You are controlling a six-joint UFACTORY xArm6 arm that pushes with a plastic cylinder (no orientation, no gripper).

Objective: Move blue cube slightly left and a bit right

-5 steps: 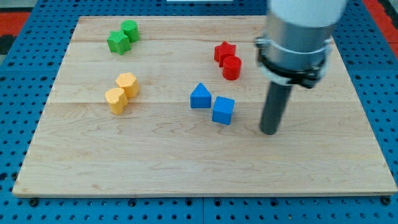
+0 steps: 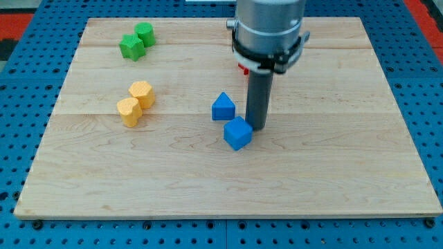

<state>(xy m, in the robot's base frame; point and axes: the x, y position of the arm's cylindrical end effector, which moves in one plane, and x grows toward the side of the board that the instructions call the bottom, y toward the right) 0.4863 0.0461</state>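
Note:
The blue cube (image 2: 237,133) lies near the middle of the wooden board (image 2: 346,173), turned at an angle. My tip (image 2: 257,128) stands right against the cube's upper right side, touching it. A blue triangular block (image 2: 222,107) sits just to the upper left of the cube, close to it but apart.
Two green blocks (image 2: 136,41) lie at the view's top left. Two yellow-orange blocks (image 2: 135,102) lie at the left. Red blocks (image 2: 243,68) are almost hidden behind the arm's body. Blue pegboard surrounds the board.
My tip has moved left from the cube's right side and reached it. The blue cube has shifted left and down and has rotated. The arm now hides the red blocks.

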